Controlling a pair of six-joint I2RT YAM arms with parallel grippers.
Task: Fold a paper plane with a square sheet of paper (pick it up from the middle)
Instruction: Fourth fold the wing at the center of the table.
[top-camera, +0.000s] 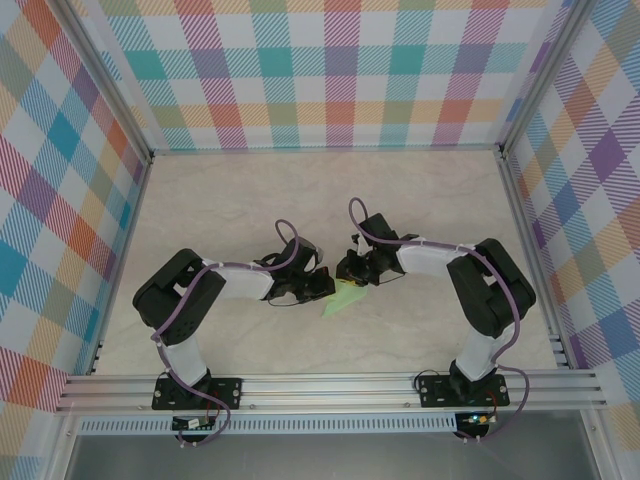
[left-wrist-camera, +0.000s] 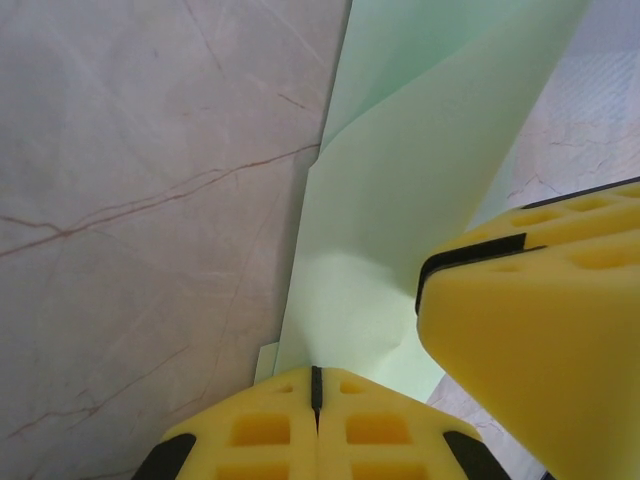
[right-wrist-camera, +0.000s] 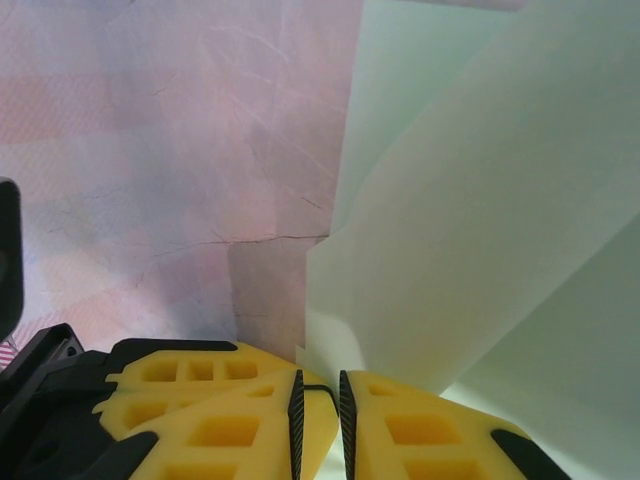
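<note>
Your left gripper (left-wrist-camera: 316, 388) has its yellow pads pressed flat together, with no gap along the seam. The sheet of paper (left-wrist-camera: 400, 220) runs down into that seam, so it looks pinched there. Your right gripper (right-wrist-camera: 318, 395) has its pads almost together, with only a thin slit between the black strips. The corner of the pale green sheet comes right down to those tips, but you cannot tell whether the paper is actually caught in the slit.

From the top camera, the two grippers meet nose to nose near the middle of the marbled table (top-camera: 240, 200), and the paper pokes out just below and between them as a small green wedge. In the left wrist view the sheet rises away from the pads in overlapping folded layers, and one of the right gripper's fingers (left-wrist-camera: 540, 340) crowds in just beside it on the right.

Much of the sheet is cut off. Both wrist views lose its far edges past the frame, and from above the grippers cover most of it. How many layers it has, and which edges touch the table, is hard to make out. A dark, blurred part of the left arm sits at the left edge of the right wrist view.
</note>
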